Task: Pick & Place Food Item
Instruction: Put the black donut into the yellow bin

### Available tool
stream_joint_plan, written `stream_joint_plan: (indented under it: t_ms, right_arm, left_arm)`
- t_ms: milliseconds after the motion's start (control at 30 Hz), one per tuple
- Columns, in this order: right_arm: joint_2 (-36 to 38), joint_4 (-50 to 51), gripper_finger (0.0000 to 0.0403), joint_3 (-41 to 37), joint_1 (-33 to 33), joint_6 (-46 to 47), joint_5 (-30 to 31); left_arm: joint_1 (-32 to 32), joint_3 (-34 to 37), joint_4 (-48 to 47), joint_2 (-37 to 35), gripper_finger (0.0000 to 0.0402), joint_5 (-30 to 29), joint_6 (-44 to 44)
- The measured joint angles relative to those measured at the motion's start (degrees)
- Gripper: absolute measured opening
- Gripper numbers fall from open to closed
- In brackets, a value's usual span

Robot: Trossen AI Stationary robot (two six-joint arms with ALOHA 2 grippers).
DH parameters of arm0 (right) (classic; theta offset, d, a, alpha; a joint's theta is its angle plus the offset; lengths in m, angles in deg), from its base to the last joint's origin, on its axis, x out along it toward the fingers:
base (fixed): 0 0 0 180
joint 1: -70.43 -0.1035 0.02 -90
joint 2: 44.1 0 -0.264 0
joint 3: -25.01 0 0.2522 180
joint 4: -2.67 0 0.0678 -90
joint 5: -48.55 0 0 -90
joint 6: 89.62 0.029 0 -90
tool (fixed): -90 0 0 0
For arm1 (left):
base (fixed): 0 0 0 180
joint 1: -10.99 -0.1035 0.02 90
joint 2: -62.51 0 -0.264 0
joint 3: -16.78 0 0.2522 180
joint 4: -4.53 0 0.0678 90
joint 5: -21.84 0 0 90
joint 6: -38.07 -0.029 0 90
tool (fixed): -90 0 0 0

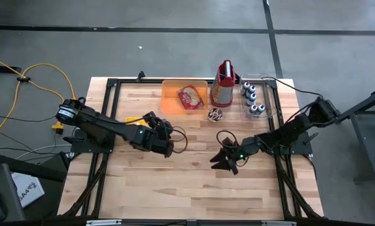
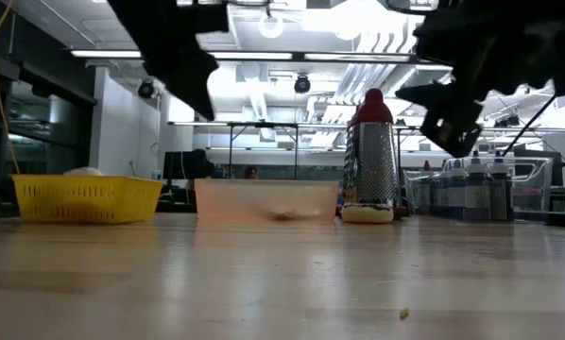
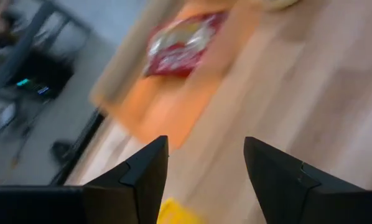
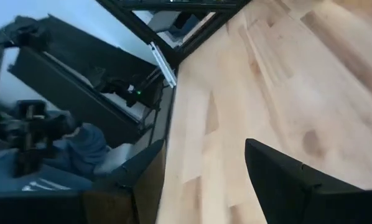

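Top-down, the red snack bag [image 1: 190,97] sits in the orange tray [image 1: 170,100] at the table's far edge. Left gripper [image 1: 167,139] and right gripper [image 1: 226,161] hover mid-table, jaws apart, empty. Low view blurs the bag, but shows the cheese grater [image 2: 370,156].

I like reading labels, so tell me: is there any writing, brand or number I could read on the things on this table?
None can be read.
Red snack packet in the orange tray: print too blurred.
Small bottles: labels too small.
Grater: no writing shows.
White sheet on the floor: dark marks, too small.
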Motion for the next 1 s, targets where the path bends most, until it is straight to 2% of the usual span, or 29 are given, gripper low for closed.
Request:
stream_joint_plan:
  t_ms: [300,467,600,700,833,1000]
  right_arm:
    - [-0.02,12.14,0.0207,-0.02,10.59,-7.34,-6.69]
    - [-0.02,13.81,0.0207,1.57,15.95,-12.80,-12.87]
    - [-0.02,26.16,0.0207,6.86,19.14,-20.64,-14.97]
    - [-0.02,41.53,0.0207,13.16,21.36,-27.11,-13.21]
    - [-0.02,59.45,0.0207,21.55,23.10,-34.62,-5.91]
    - [-0.01,70.66,0.0207,26.65,24.86,-41.62,2.78]
  left_arm:
    - [1.96,0.04,18.45,-1.91,0.0201,9.50,-18.00]
    - [1.86,0.04,22.86,-5.91,0.0201,16.92,-23.95]
    - [0.92,0.04,24.28,-8.68,0.0201,21.53,-27.69]
    - [-0.41,0.04,24.79,-10.08,0.0201,24.56,-29.74]
    - [-2.70,0.07,24.07,-11.67,0.0201,27.78,-32.13]
    - [-7.25,0.13,22.57,-13.09,0.0201,32.13,-34.51]
